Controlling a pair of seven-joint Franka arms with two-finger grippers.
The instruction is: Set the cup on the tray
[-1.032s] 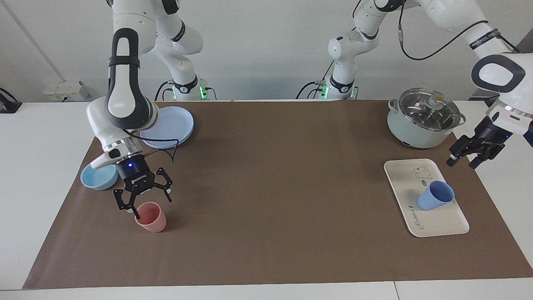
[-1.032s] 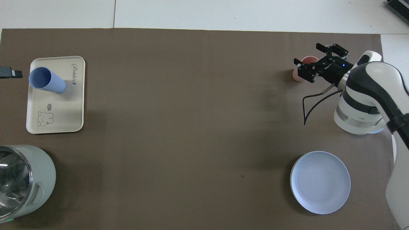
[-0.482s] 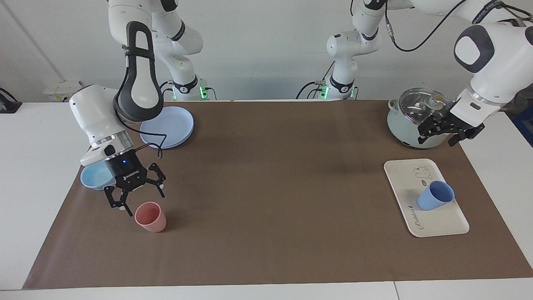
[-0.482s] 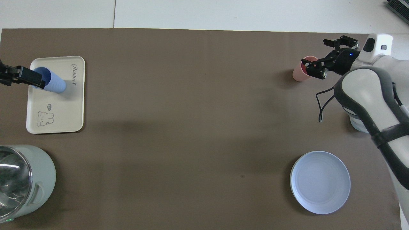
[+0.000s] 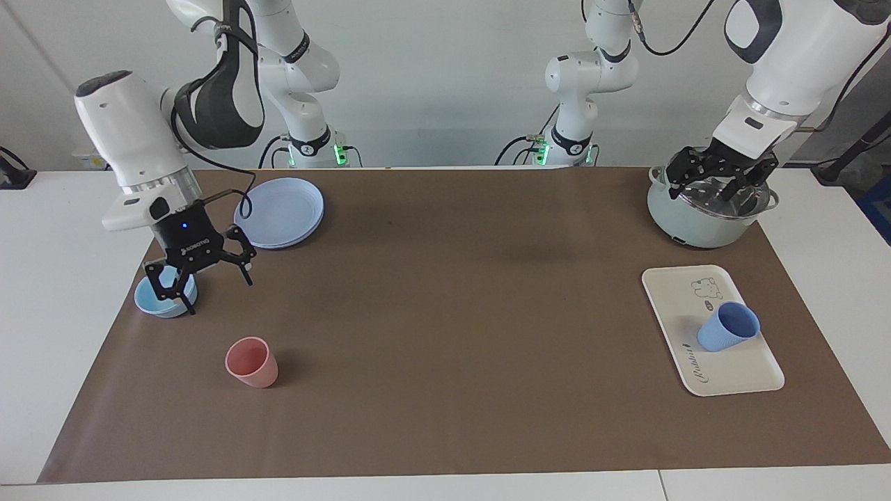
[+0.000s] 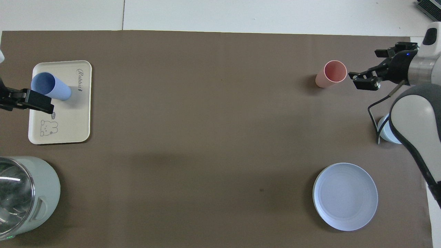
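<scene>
The periwinkle-blue cup (image 5: 727, 328) stands upright on the cream-white tray (image 5: 739, 376) at the left arm's end of the table. It also shows in the overhead view (image 6: 50, 86) on the tray (image 6: 69, 128). My left gripper (image 5: 720, 179) is open and empty, raised over the tray. In the overhead view it (image 6: 21, 100) shows at the edge, over the tray's rim. My right gripper (image 5: 200, 274) is open and empty, raised high above the pink cup. It also shows in the overhead view (image 6: 374, 69).
A salmon-pink cup (image 5: 252, 362) stands at the right arm's end. A light-blue bowl (image 5: 159, 300) and a round blue plate (image 5: 281, 211) lie nearer the robots there. A pale-green pot with a glass lid (image 5: 710, 202) stands nearer the robots than the tray.
My right gripper rose to high above the pink cup. My left gripper rose and moved across high above the tray. The cups stayed put.
</scene>
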